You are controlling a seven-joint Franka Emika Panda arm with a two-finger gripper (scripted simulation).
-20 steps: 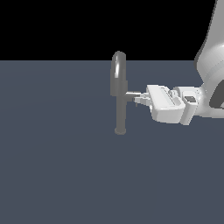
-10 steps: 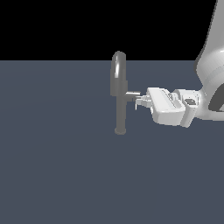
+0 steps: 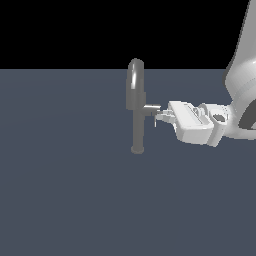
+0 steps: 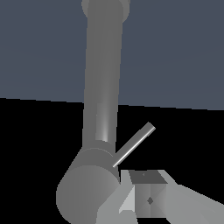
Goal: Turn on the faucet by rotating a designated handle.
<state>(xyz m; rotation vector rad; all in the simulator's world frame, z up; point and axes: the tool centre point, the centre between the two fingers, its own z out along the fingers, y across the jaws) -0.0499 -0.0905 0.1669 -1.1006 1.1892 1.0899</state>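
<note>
The faucet (image 3: 136,115) is a slim grey column on a small round base, with an arched spout on top. Its handle (image 3: 151,107) is a short stub that sticks out to the exterior view's right. My gripper (image 3: 159,118) reaches in from the right, with its fingertips just below the stub's outer end, touching or nearly so. In the wrist view the column (image 4: 103,87) fills the middle and the thin lever (image 4: 134,144) slants out from the stub. My gripper (image 4: 148,197) sits right beside the lever, with its fingers together and nothing between them.
The faucet stands on a flat dark blue-grey floor (image 3: 65,200). My white arm (image 3: 240,85) comes down along the exterior view's right edge. No other objects are in view.
My gripper has crept slightly to the exterior view's right and a little lower. The faucet and handle look unchanged.
</note>
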